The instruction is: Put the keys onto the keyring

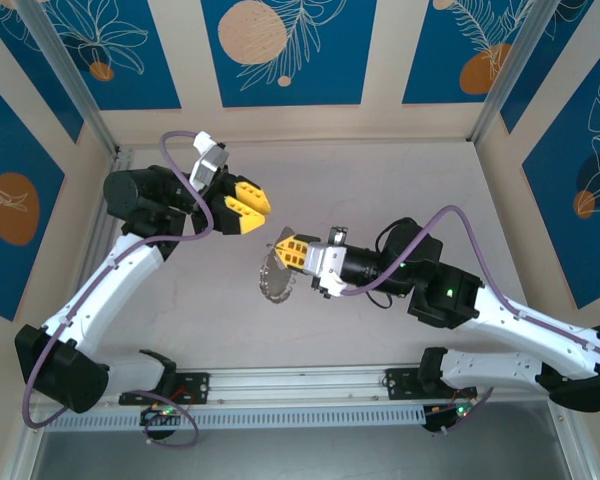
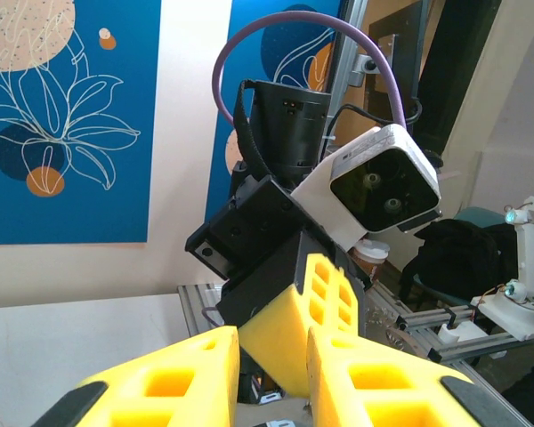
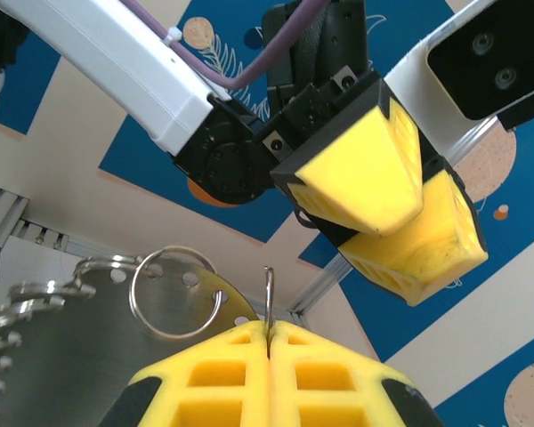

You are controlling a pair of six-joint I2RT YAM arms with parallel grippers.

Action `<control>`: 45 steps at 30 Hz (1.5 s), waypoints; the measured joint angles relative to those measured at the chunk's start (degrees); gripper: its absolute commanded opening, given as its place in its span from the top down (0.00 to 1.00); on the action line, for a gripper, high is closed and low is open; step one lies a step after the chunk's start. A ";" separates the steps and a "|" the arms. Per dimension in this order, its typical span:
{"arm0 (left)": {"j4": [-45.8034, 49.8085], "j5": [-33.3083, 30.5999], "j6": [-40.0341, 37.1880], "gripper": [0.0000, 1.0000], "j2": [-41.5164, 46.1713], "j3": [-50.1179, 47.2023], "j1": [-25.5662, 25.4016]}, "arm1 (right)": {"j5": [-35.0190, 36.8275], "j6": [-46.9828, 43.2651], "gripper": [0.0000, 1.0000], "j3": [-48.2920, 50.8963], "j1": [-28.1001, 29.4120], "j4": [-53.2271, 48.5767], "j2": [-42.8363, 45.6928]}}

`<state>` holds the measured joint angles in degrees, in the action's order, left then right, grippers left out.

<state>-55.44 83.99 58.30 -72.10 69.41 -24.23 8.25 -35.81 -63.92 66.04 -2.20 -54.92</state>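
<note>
- Blue floral panels ring the pale worktop (image 1: 400, 180).
- Right gripper (image 1: 282, 250) is clamped shut on the keyring (image 1: 276, 280).
- Left gripper (image 1: 258, 204) sits just up-left of it, narrow; it pinches no key.

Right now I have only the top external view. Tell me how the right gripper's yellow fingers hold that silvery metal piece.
Observer: In the right wrist view the right gripper is shut on a thin upright metal strip that sticks up out of its grip.
Operator: Describe what sits beside that strip.
Observer: A round grey wire ring lies left of it, apart from it, in front of a flat silvery metal plate with round holes.
Operator: Now report the left gripper's jaws.
Observer: In the left wrist view the left gripper has its yellow fingers a little apart, the right gripper showing through the gap.
</note>
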 measured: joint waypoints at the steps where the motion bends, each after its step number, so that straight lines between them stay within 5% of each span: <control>1: 0.00 0.00 -0.02 0.73 0.00 0.00 0.00 | 0.46 -0.04 1.00 0.00 0.02 0.09 -0.11; 13: 5.03 -1.11 -5.44 0.72 0.00 0.00 0.00 | 3.98 -0.46 1.00 0.00 0.35 1.77 -0.13; 25: 30.29 -4.83 -26.36 0.70 3.80 0.63 0.02 | 5.29 -0.44 1.00 0.35 0.37 2.10 0.04; 37: 46.05 -6.27 -37.99 0.68 6.80 2.84 0.02 | 8.35 0.42 1.00 0.55 -0.37 2.91 0.37; 45: 54.38 -10.93 -42.69 0.65 7.54 4.57 0.07 | 16.46 -1.44 1.00 3.04 -0.37 9.46 -1.49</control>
<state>-1.06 73.06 15.62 -64.55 73.97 -24.16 24.71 -37.26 -60.88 65.67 7.27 -56.40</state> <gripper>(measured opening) 0.343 0.041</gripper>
